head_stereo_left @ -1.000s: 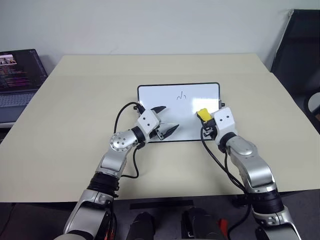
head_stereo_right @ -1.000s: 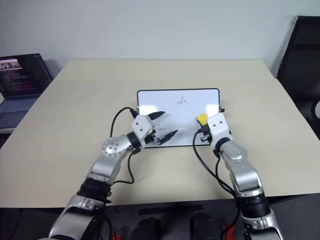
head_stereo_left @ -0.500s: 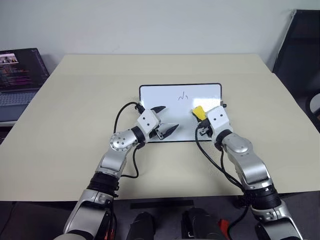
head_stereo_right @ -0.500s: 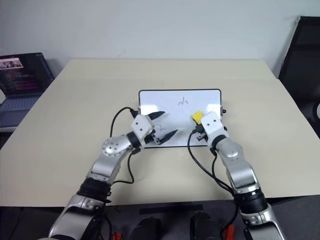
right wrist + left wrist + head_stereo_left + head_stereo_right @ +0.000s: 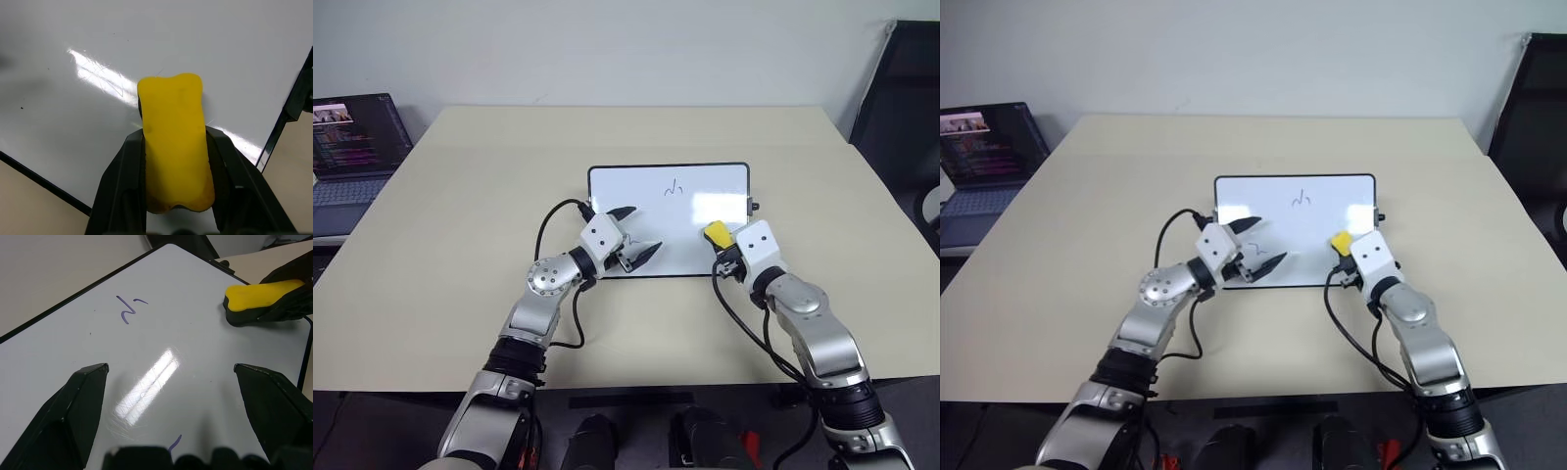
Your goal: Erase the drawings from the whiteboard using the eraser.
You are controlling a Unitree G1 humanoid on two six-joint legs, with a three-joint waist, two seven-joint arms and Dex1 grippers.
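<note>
A glossy white rectangular whiteboard with a thin black frame lies flat near the middle of a broad beige table. The small yellow block eraser with its black base sits clamped between the two black fingers of the right gripper — the jaws are closed on its sides — and it rests over the board's near right corner, close to the frame edge. The left gripper hangs over the near left part of the board with its black fingers spread wide apart, holding nothing.

Of the drawings, one thin dark squiggle stands near the board's far edge, well apart from the eraser; another small squiggle lies between the spread left fingers, so the left gripper partly covers that patch of board. A small black knob juts from the board's right side.

Off the table's far left corner, an open dark laptop shows a lit screen — well away from the board. A black chair back stands beyond the table's right edge.
</note>
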